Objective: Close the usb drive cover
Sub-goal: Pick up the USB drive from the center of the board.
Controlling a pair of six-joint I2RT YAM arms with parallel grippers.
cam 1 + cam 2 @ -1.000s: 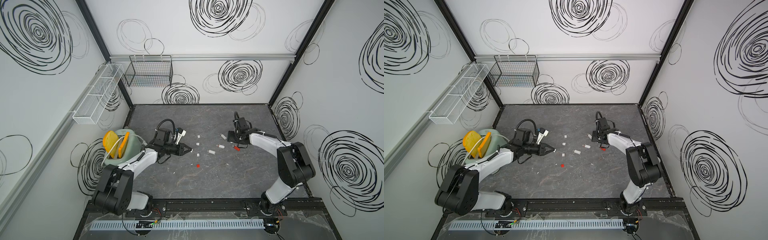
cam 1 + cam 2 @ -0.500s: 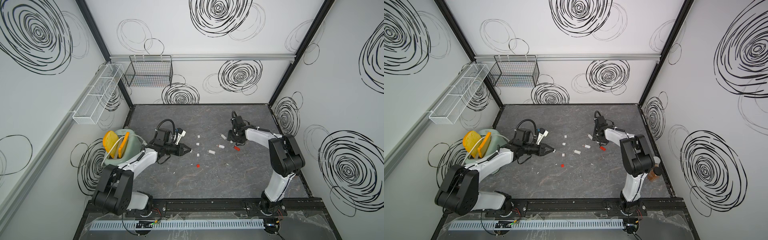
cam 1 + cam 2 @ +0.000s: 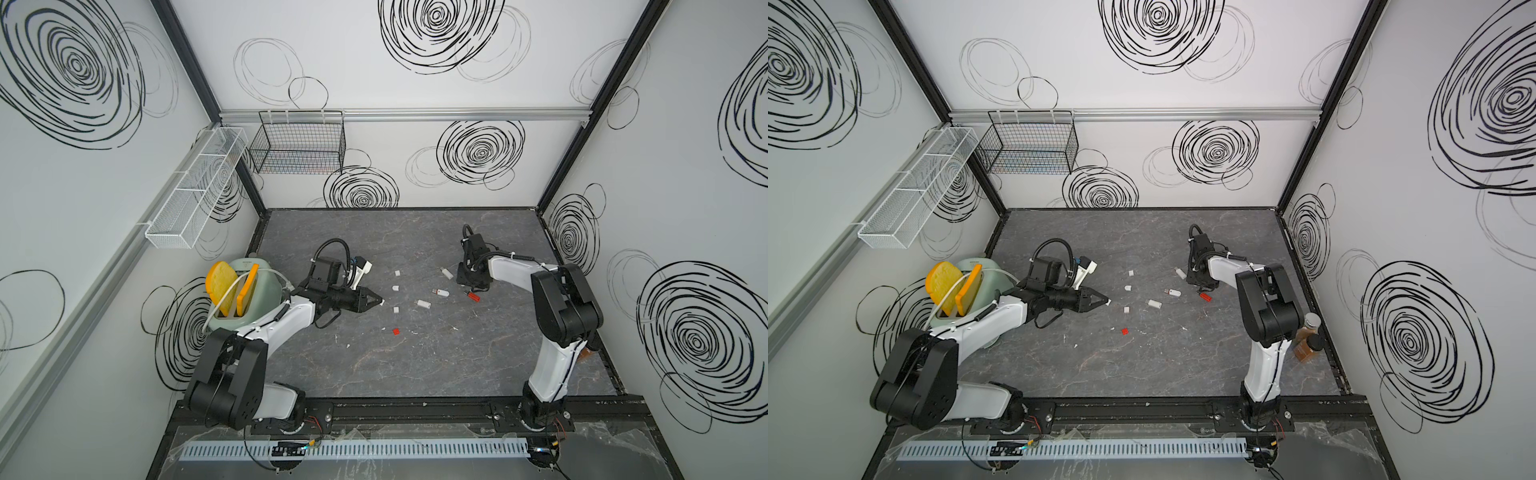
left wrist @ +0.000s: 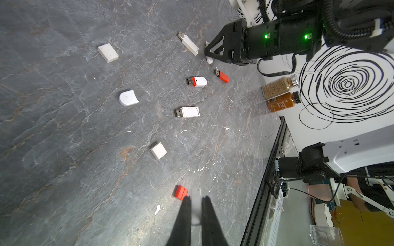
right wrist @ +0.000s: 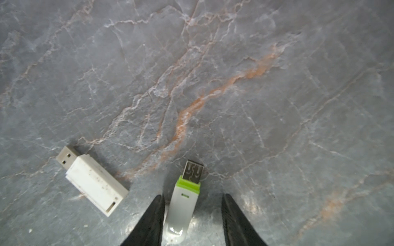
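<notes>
In the right wrist view a white usb drive with a green collar [image 5: 183, 204] lies on the table, its bare metal plug pointing away. My right gripper [image 5: 193, 196] straddles it, open: one finger [image 5: 153, 215] touches its side and the other stands apart. Both top views show that gripper [image 3: 469, 283] [image 3: 1200, 283] low over the table at the back right, hiding the drive. My left gripper [image 4: 196, 198] is shut on a small white cover [image 4: 196, 194], held above the table at mid left [image 3: 378, 300].
A plain white drive [image 5: 93, 181] lies close beside the right gripper. Other drives [image 4: 197, 81] [image 4: 221, 76] [image 4: 187, 112], white caps [image 4: 128, 98] [image 4: 158, 150] and a red cap [image 4: 181, 192] are scattered between the arms. A toaster [image 3: 245, 291] stands left, spice bottles [image 3: 1308, 332] right.
The right gripper's jaws have narrowed around the green-collared drive, and the right arm's elbow has swung. The left arm has kept still with the white cover.
</notes>
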